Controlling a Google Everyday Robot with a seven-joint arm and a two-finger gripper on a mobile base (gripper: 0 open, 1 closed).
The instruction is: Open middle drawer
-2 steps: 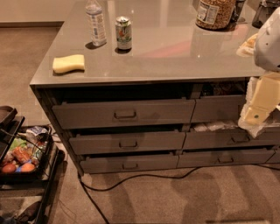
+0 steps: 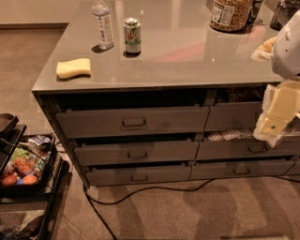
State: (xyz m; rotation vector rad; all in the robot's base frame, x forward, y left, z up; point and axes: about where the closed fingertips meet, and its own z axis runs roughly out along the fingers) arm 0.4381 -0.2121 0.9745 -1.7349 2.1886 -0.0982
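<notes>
The middle drawer (image 2: 136, 153) is the dark-grey front at mid height in the left column of the cabinet, with a small loop handle (image 2: 137, 153) at its centre. A dark gap shows above its front edge. My gripper (image 2: 276, 115), pale yellow and white, hangs at the right edge of the view in front of the right column of drawers. It is well to the right of the middle drawer's handle, slightly higher, and touches nothing on the left column.
Above it is a taller drawer (image 2: 133, 122), below it a slim drawer (image 2: 138, 176). The counter (image 2: 187, 51) holds a sponge (image 2: 73, 68), a water bottle (image 2: 103, 24), a can (image 2: 132, 35) and a jar (image 2: 229, 14). A black cart (image 2: 47, 180) of groceries stands left. A cable (image 2: 150, 190) runs across the carpet.
</notes>
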